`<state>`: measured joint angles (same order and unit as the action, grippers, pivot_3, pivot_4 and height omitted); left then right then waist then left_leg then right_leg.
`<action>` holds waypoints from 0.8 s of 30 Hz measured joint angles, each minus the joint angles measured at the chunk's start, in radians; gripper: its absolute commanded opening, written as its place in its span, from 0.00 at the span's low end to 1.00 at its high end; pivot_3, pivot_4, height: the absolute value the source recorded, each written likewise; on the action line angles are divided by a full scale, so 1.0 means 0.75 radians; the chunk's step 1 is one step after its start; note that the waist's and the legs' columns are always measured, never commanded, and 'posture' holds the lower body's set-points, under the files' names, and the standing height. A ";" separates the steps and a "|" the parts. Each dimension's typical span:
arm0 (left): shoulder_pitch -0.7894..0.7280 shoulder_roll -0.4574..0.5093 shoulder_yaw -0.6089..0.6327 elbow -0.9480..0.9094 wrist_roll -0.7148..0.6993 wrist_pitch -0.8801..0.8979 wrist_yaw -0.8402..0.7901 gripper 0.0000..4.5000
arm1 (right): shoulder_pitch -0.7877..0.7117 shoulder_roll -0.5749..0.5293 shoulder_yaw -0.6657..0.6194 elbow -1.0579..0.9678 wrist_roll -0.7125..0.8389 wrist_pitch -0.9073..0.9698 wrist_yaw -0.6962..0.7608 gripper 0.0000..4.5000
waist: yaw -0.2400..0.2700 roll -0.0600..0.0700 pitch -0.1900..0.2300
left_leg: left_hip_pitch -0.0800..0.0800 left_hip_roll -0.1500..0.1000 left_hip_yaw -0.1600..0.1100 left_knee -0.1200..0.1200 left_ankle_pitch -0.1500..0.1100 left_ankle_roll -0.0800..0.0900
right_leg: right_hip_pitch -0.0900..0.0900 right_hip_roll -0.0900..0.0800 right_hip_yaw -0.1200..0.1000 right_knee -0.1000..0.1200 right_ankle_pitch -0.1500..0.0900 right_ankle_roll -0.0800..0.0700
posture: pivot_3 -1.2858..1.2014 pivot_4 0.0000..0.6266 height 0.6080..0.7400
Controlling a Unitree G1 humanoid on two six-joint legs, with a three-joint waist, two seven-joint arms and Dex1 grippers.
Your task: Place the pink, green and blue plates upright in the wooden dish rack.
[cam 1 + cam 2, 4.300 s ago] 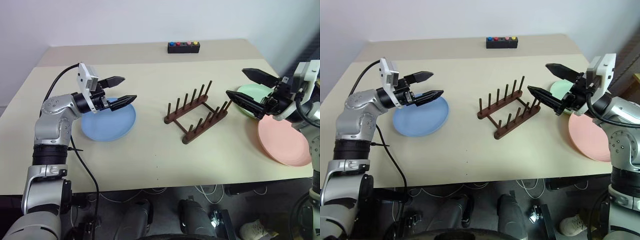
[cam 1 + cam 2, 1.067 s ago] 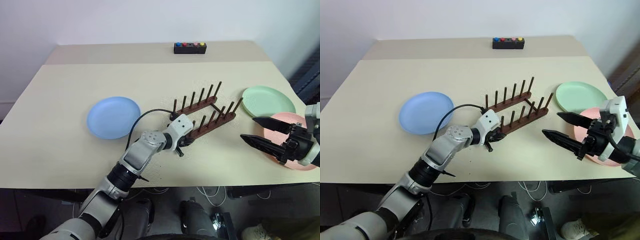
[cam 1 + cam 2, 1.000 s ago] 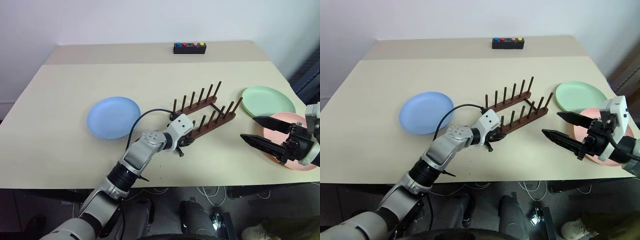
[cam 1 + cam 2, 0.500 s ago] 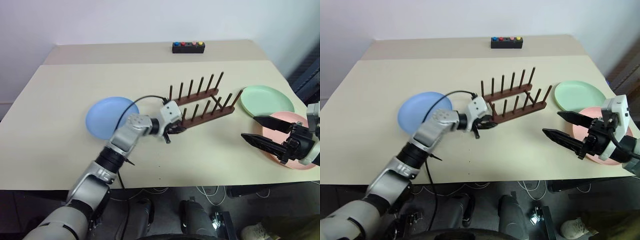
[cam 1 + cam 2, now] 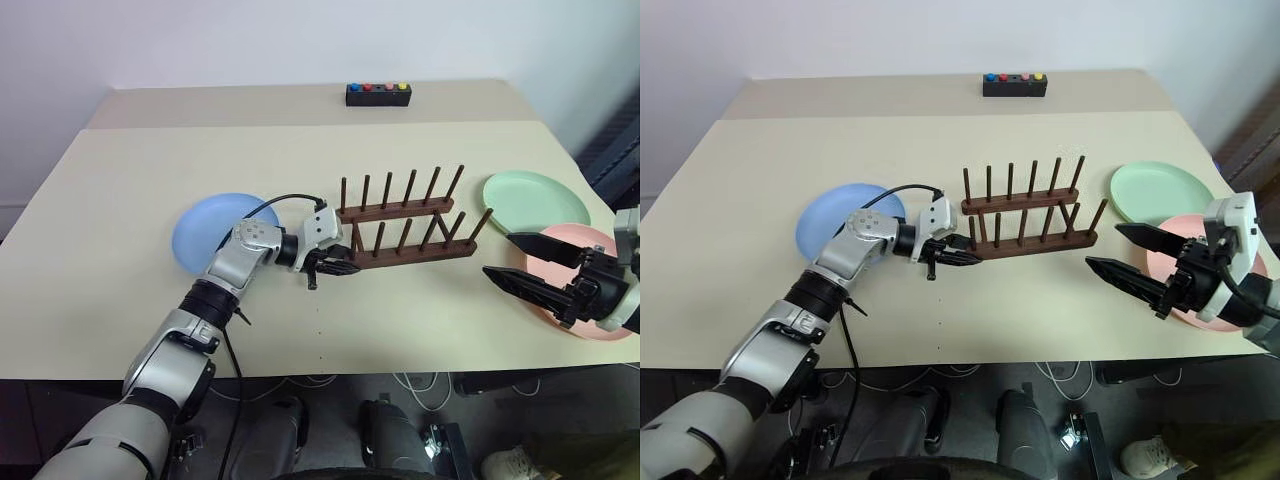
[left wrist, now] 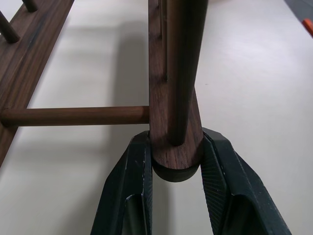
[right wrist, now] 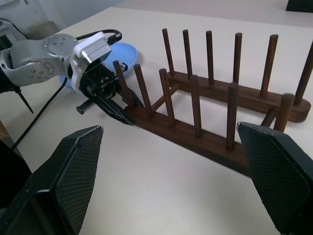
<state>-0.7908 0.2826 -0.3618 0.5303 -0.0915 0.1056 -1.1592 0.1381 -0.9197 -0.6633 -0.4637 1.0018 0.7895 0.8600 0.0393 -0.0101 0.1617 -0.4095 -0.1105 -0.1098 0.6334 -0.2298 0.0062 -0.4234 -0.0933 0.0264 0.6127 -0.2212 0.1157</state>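
The wooden dish rack (image 5: 410,235) stands mid-table with no plates between its pegs. My left gripper (image 5: 335,265) is shut on the left end of the rack's near rail, and the left wrist view shows both fingers (image 6: 132,191) clamping the rounded rail end (image 6: 175,156). The blue plate (image 5: 200,235) lies flat to the rack's left, partly behind my left arm. The green plate (image 5: 535,200) lies flat at the right. The pink plate (image 5: 585,238) lies nearer the front edge, under my right gripper (image 5: 497,255), which hovers open and holds nothing.
A black box with coloured buttons (image 5: 378,94) sits at the far edge of the table. The table's front edge runs close below both arms. A black cable loops from my left wrist over the blue plate.
My left gripper has pulled the rack's near-rail end to the left and away from the front edge, swinging the rack from diagonal to nearly parallel with that edge. The right gripper has moved lower and sideways.
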 measured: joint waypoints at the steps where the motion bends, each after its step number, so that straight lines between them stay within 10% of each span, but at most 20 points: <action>1: 0.000 0.002 -0.006 0.003 0.012 -0.019 -0.006 0.17 | 0.000 0.002 0.000 -0.005 0.000 -0.001 -0.002 1.00 | 0.000 0.000 0.000 | 0.000 0.000 0.000 0.000 0.000 0.000 | 0.000 0.000 0.000 0.000 0.000 0.000 | 0.52 0.24 1.00; 8: 0.000 -0.012 -0.019 0.041 0.070 -0.119 -0.019 0.17 | 0.003 0.024 0.000 -0.010 -0.011 -0.021 -0.016 1.00 | 0.001 0.000 0.000 | 0.000 0.000 0.000 0.000 0.000 0.000 | 0.000 0.000 0.000 0.000 0.000 0.000 | 0.52 0.24 1.00; 16: -0.015 -0.050 0.009 0.107 0.089 -0.095 0.110 0.99 | -0.019 0.040 0.040 -0.013 -0.063 -0.062 -0.022 1.00 | -0.001 0.000 0.000 | 0.000 0.000 0.000 0.001 0.000 0.000 | 0.000 0.001 0.000 0.001 0.000 0.000 | 0.52 0.24 1.00; 24: -0.027 0.070 0.064 -0.147 0.027 0.237 0.041 0.94 | -0.035 0.051 0.072 -0.007 -0.089 -0.092 -0.015 1.00 | -0.005 0.000 0.000 | 0.000 0.001 0.000 0.001 0.000 0.000 | -0.001 0.004 0.000 0.002 0.000 0.000 | 0.52 0.24 1.00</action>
<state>-0.8107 0.3348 -0.3139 0.4204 -0.0713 0.2831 -1.1284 0.1116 -0.8817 -0.6091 -0.4692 0.9351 0.7207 0.8486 0.0357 -0.0100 0.1617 -0.4092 -0.1097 -0.1100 0.6341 -0.2298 0.0062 -0.4238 -0.0900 0.0266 0.6144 -0.2210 0.1159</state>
